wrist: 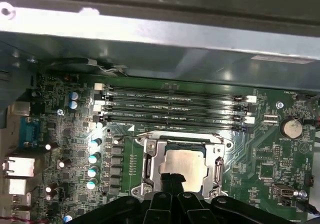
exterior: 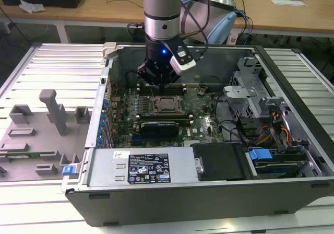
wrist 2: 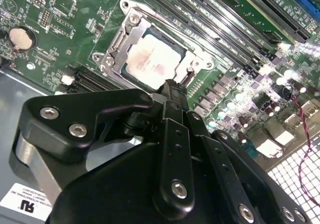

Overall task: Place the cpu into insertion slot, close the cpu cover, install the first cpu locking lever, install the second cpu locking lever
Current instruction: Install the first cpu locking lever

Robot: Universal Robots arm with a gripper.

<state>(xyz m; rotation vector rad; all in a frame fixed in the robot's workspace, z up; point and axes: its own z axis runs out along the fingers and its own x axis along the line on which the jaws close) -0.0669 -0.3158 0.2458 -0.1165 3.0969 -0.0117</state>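
Observation:
The cpu (wrist: 186, 163) lies flat in the insertion slot (exterior: 158, 100) on the green board, its silver top showing in both wrist views (wrist 2: 149, 59). The cpu cover (wrist: 149, 165) lies down around it as a silver metal frame (wrist 2: 116, 48). A thin wire lever (wrist: 150, 134) runs along one edge of the socket. My gripper (wrist: 172, 180) hangs just above one edge of the socket, fingers shut together with nothing seen between them. Its black fingertips (wrist 2: 170, 88) hide part of the cover's rim. In the exterior view the gripper (exterior: 159, 83) is inside the open computer case, over the socket.
Long memory slots (wrist: 175, 106) run beside the socket. A long black card (exterior: 159, 125) and the power supply (exterior: 141, 166) lie nearer the case's front wall. A drive cage (exterior: 250, 82) and cables fill the exterior view's right. Grey fixtures (exterior: 52, 111) stand outside the case.

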